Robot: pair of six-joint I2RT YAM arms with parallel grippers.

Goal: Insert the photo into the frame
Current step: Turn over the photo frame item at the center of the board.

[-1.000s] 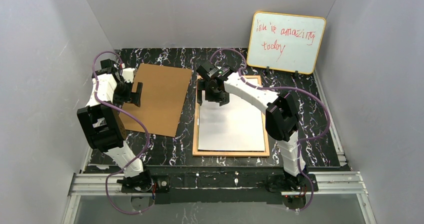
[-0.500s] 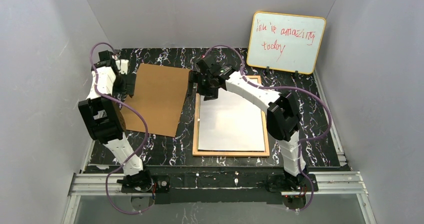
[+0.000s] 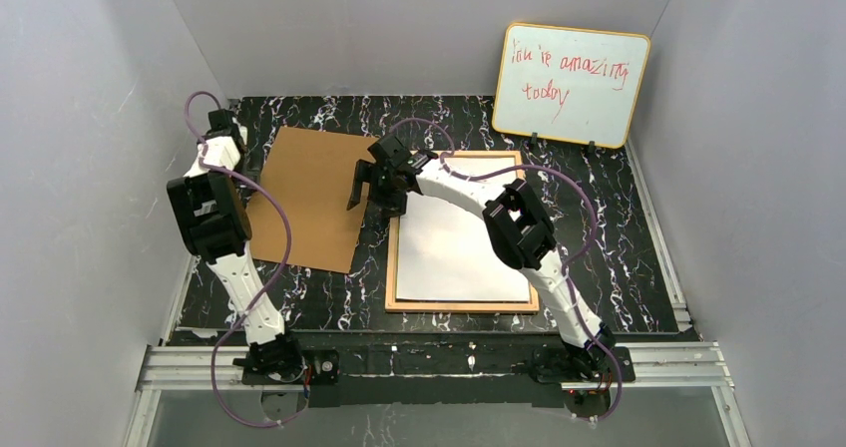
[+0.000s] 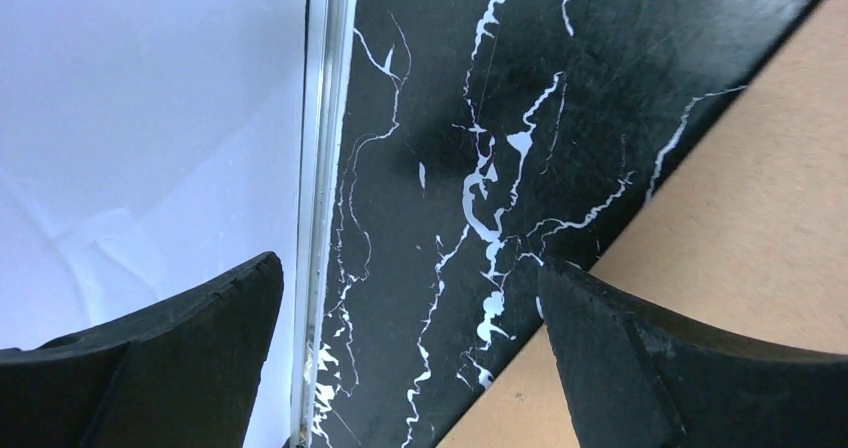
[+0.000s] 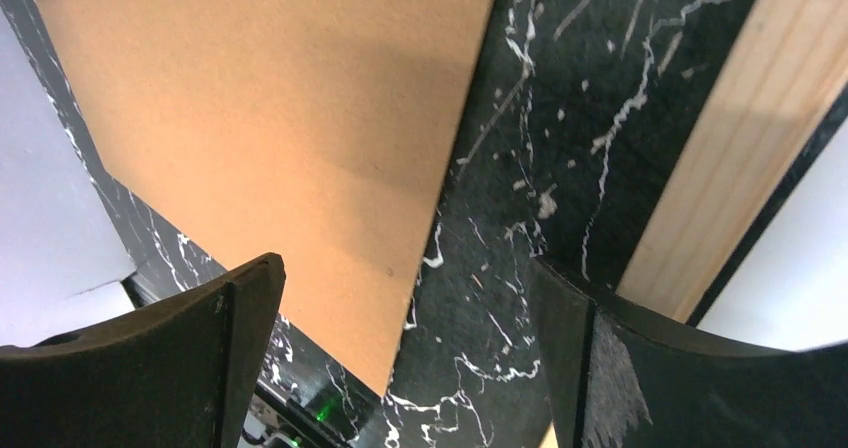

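1. Here, the thin light-orange wooden frame (image 3: 462, 306) lies centre on the black marbled desk (image 3: 619, 257), the photo (image 3: 459, 247) inside, white back up.
2. A flat brown fibreboard panel (image 3: 314, 193) lies left.
3. The left end effector (image 4: 410, 298) and right end effector (image 5: 405, 308) gape wide, empty.

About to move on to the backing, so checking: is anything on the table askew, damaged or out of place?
The brown back panel lies on the table left of the frame, apart from it and slanted against its edges. The photo sits white side up inside the frame, square to it. Nothing looks damaged.
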